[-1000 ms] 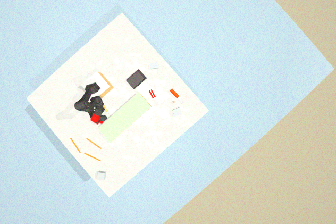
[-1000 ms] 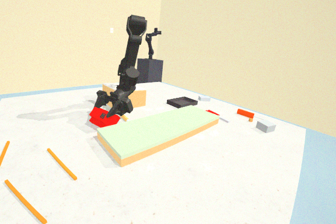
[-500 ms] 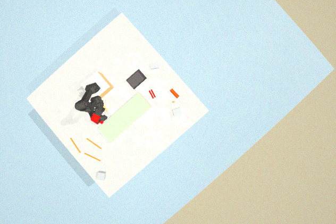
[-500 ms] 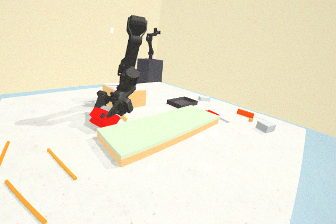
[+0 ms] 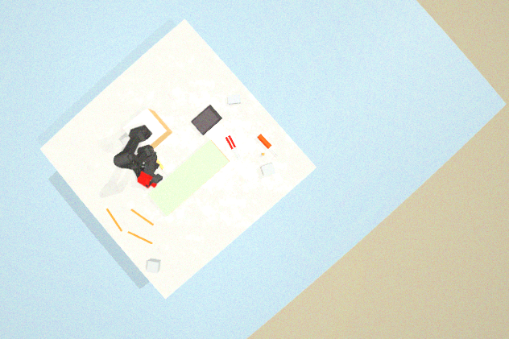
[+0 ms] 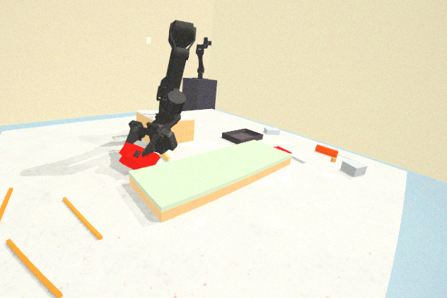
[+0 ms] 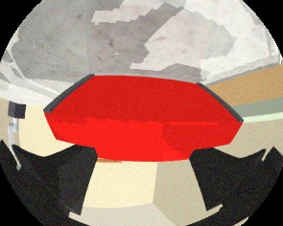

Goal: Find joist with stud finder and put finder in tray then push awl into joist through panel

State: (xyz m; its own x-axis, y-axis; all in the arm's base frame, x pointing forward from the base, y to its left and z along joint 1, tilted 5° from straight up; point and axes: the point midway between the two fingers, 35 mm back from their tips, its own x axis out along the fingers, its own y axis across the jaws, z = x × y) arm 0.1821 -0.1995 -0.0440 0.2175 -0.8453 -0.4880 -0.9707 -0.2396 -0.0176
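A white square counter [image 5: 246, 187] [image 6: 252, 243] carries a pale-green rectangular panel [image 5: 188, 179] [image 6: 213, 170], its long axis running eight to two o'clock from above. Near its nine-o'clock end, the wide-set tool [image 5: 150, 179] [image 6: 138, 148] [image 7: 143, 155] grips a tilted red block-shaped stud finder [image 5: 144, 179] [image 6: 138, 157] [image 7: 143, 115]. The orange-handled awl [image 5: 264, 141] [image 6: 327, 150] points toward five o'clock, near the counter's edge.

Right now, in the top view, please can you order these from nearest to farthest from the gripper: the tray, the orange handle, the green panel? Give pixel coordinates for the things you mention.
1. Green panel [image 5: 188, 177] [image 6: 213, 173]: right beside the gripper [image 5: 150, 181] [image 6: 136, 148].
2. Tray [image 5: 206, 120] [image 6: 242, 136]: beyond the panel's far end, toward the upper right.
3. Orange handle [image 5: 264, 141] [image 6: 326, 150]: far right, near the table's edge.
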